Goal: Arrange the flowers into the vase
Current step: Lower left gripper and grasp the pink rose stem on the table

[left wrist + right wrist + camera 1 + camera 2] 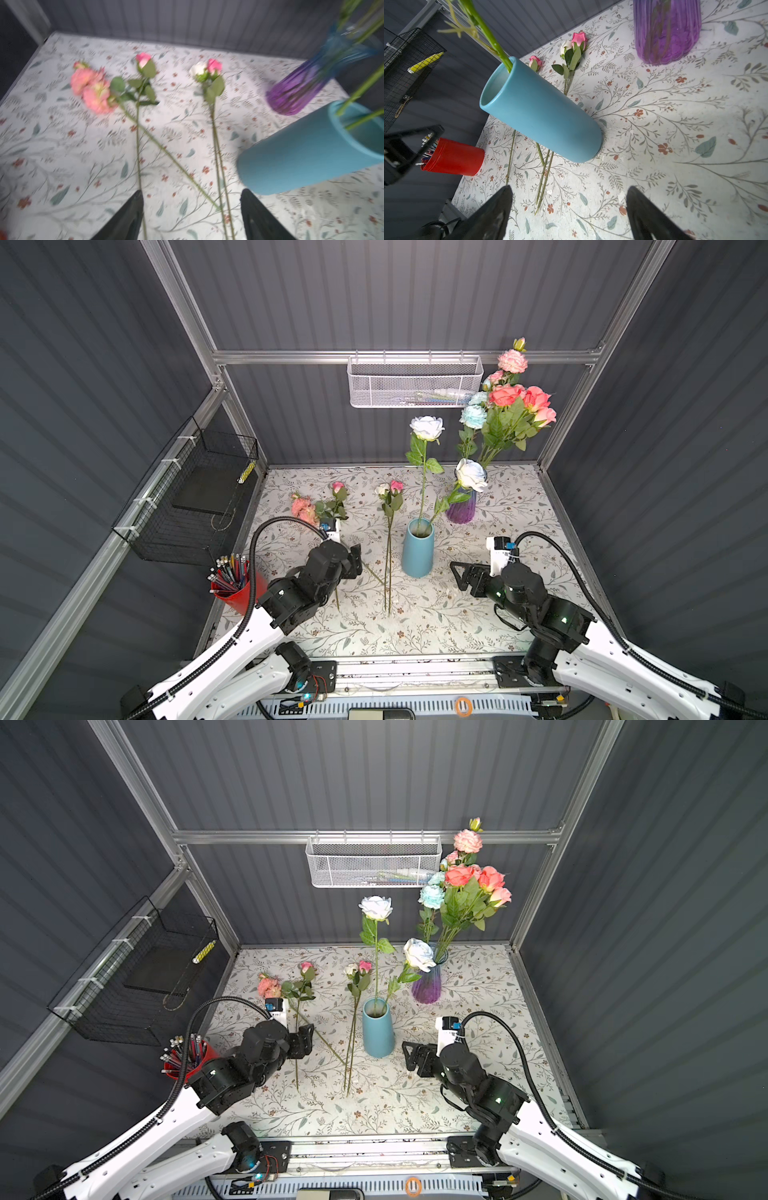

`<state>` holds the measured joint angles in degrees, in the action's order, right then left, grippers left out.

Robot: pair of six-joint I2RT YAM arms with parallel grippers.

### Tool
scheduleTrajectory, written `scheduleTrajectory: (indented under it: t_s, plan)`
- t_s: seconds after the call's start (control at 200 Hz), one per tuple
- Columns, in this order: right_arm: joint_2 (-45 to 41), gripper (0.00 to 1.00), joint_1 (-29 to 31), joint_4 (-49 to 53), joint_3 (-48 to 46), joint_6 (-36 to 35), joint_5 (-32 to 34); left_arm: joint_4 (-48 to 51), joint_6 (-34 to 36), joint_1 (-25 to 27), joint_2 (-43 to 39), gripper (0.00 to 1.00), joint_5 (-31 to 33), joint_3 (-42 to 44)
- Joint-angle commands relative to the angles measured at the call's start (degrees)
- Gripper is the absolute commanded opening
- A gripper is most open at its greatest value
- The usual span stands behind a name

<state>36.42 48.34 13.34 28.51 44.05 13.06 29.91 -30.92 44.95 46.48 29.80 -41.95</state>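
On my floral worktop [519, 614], the purple vase [461, 508] at the back holds a pink, coral and blue bouquet [511, 406]. The blue vase [417, 549] nearer me holds two white roses [427, 428]. Four loose flowers [388, 506] lie flat to its left. My left pincer [191, 192] hangs spread over their stems, and my right pincer [569, 187] is spread and empty beside the blue vase.

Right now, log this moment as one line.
left gripper: open, empty, above loose flowers | right gripper: open, empty, beside blue vase | blue vase: upright, two white roses | table: four loose flowers lying flat
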Motion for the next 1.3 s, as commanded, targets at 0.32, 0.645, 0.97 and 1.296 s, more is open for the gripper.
scheduleTrajectory:
  t_s: [0.32,0.645,0.97,1.296]
  plan:
    - [3.8,0.66,-0.4,-2.8,3.2,0.5,-2.0,7.5,-1.4,-16.4,17.0,0.71,-7.3,-5.5]
    - [-0.5,0.58,-0.6,0.5,2.2,0.4,-1.9,-0.1,2.2,-24.5,33.5,0.48,-17.0,-7.0]
    - [-3.0,0.55,-0.8,2.4,1.3,0.9,-1.6,-4.0,3.7,-25.5,39.7,0.34,-18.4,-6.3]
    - [-4.0,0.53,-1.0,3.8,1.3,1.3,-1.0,-6.7,3.5,-26.4,43.7,0.25,-19.2,-5.0]
